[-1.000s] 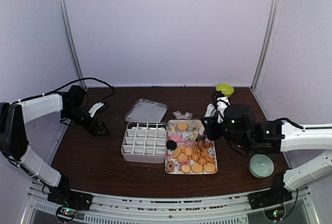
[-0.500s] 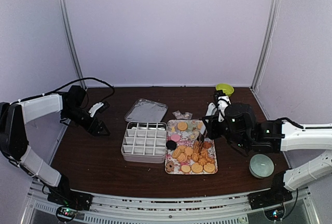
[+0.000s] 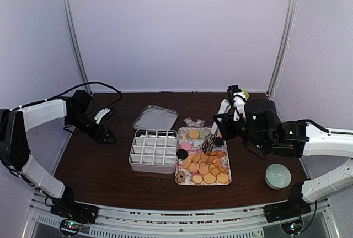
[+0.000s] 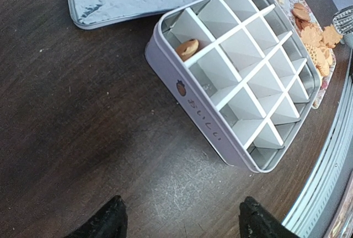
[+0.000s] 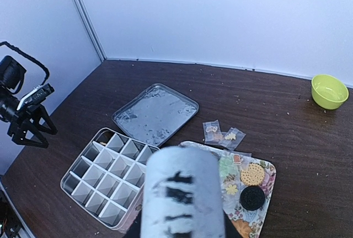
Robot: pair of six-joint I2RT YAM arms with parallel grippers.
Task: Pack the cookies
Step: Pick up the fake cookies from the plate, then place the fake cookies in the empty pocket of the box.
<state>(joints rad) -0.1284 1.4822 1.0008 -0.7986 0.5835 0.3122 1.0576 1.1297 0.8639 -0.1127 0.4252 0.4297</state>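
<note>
The cookies (image 3: 205, 166) lie in a heap on the floral tray (image 3: 205, 133); most are golden, a few pink or dark. In the right wrist view a golden cookie (image 5: 252, 174) and a dark one (image 5: 252, 198) show on the tray (image 5: 268, 167). One golden cookie (image 4: 187, 48) sits in a corner cell of the white divided tin (image 4: 209, 122). My right gripper (image 3: 217, 138) is shut on the metal tongs (image 3: 209, 146), whose tips hang just above the cookies. The tongs' pale handle (image 5: 182, 194) blocks my right wrist view. My left gripper (image 4: 182, 227) is open and empty over bare table left of the tin (image 3: 152, 166).
The tin's lid (image 3: 155, 118) lies behind the tin. Two small clear packets (image 3: 193, 122) lie behind the tray. A green bowl (image 5: 330, 90) stands at the back right. A round pale dish (image 3: 277, 176) sits at the front right.
My right arm has risen and shifted slightly back, lifting the tongs' tips out of the cookie heap. The left arm has not moved.
</note>
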